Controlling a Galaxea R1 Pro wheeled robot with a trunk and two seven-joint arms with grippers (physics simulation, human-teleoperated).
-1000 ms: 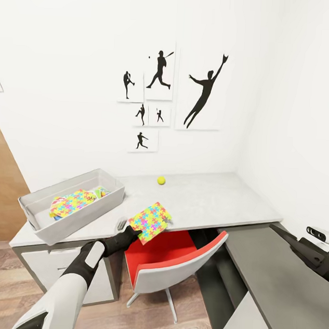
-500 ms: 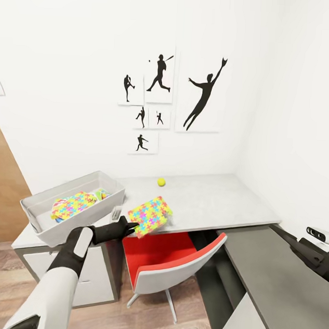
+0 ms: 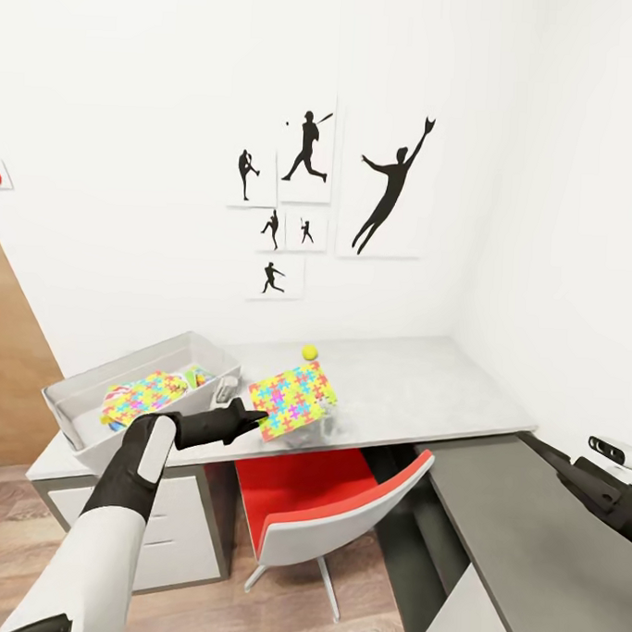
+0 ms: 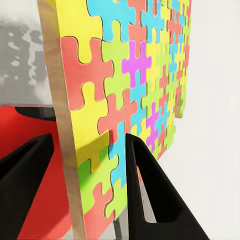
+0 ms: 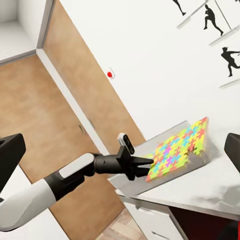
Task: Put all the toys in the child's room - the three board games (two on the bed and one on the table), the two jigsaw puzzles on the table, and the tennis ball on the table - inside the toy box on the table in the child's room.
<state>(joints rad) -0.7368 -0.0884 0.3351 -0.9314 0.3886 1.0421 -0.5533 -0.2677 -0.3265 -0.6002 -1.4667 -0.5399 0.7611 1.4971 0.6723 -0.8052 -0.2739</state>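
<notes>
my left gripper [image 3: 251, 422] has both black fingers pinched on the edge of 1 flat jigsaw-pattern puzzle box in pink, yellow, green and blue [image 3: 292, 401], holding it tilted up above the front of the long light-grey desk top [image 3: 414, 381], just beside the shallow light-grey toy bin [image 3: 78, 399]. that bin already has another jigsaw-pattern box [image 3: 145, 393] lying in it, and the small yellow-green tennis ball [image 3: 309, 353] sits on the desk near the wall, with a red and grey chair [image 3: 334, 502] tucked under the desk. my right gripper [image 5: 120, 150] has its 2 fingertips spread wide apart with nothing between them.
</notes>
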